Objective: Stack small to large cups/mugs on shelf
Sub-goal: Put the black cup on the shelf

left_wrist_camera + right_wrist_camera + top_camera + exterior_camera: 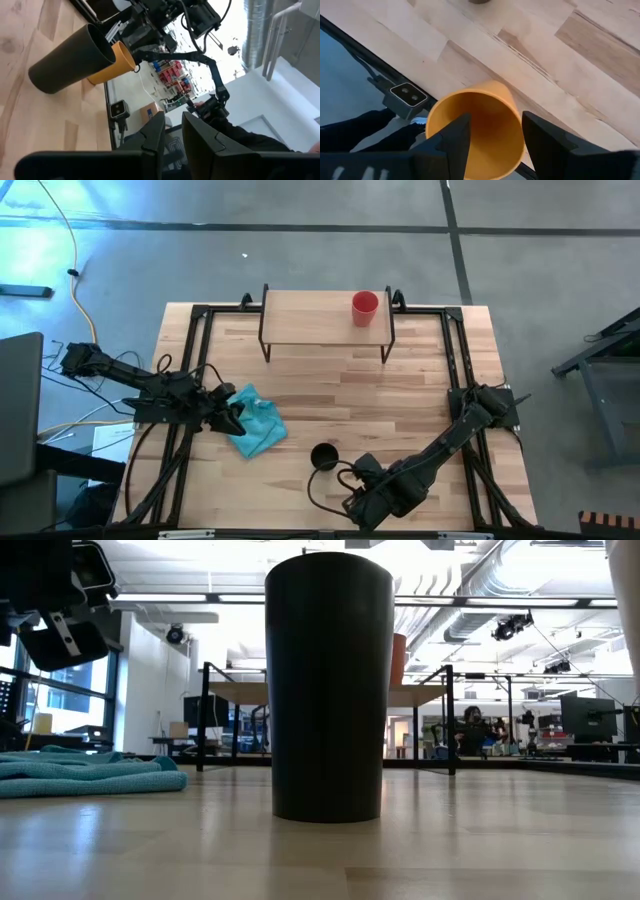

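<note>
Cups sit in three separate spots: the red cup (365, 307) stands upright on the right part of the shelf (310, 320), a low light-wood board on black legs at the far edge of the table (400, 395); the black cup (324, 457) stands upright on the table near its front edge, well apart from the shelf; and the yellow-orange cup (479, 131) stands under the right tool (491, 131), low at the front edge of the table just beside the black cup. In the right wrist view the two dark fingers (452, 137) are above the yellow-orange cup, its open mouth facing the camera, so this tool is over the cup with its jaws part open, not grasping it. The low view is filled by the black cup (328, 685), with the red cup (397, 658) partly showing behind it on the shelf. The left tool (232, 418) rests at the left side of the table beside a crumpled light blue cloth (256, 423); in its wrist view the fingers (154, 142) stand close together with only a narrow gap and nothing between them, nearly clenched. That same view shows the black cup (70, 59) and the yellow-orange cup (112, 62) side by side farther off.
</note>
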{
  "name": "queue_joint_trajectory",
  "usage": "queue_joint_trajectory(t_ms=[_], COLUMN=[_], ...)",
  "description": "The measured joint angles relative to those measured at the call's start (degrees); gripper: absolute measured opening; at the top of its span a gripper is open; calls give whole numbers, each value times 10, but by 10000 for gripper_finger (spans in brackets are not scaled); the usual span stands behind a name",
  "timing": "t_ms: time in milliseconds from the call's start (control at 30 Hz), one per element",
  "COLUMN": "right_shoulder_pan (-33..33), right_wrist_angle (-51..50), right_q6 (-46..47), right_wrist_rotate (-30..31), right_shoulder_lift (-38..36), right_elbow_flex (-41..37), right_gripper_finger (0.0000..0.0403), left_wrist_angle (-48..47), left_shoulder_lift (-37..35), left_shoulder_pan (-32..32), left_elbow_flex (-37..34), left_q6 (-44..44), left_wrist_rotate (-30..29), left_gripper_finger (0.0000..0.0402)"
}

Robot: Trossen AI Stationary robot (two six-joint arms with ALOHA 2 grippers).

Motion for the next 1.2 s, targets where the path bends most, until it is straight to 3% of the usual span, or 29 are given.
queue_joint_trajectory(t_ms=[167, 333, 733, 900, 1200], right_shoulder_pan=[-1, -14, -53, -66, -109], right_wrist_angle=[-6, -7, -6, -6, 20], right_q6=[-7, -33, -121, -117, -121], right_wrist_rotate=[0, 0, 38, 117, 130], right_shoulder_lift=[0, -5, -14, -14, -14], right_elbow_flex=[0, 0, 0, 0, -1], right_gripper_finger=[170, 170, 170, 170, 170], left_wrist_angle=[0, 0, -16, -34, -118], left_shoulder_lift=[14, 72, 330, 423, 431], left_shoulder_pan=[0, 0, 0, -1, -2], left_elbow_flex=[0, 28, 206, 254, 256], left_q6=[0, 16, 114, 139, 172], left_wrist_rotate=[-23, -27, 17, 75, 131], left_gripper_finger=[56, 56, 56, 56, 56])
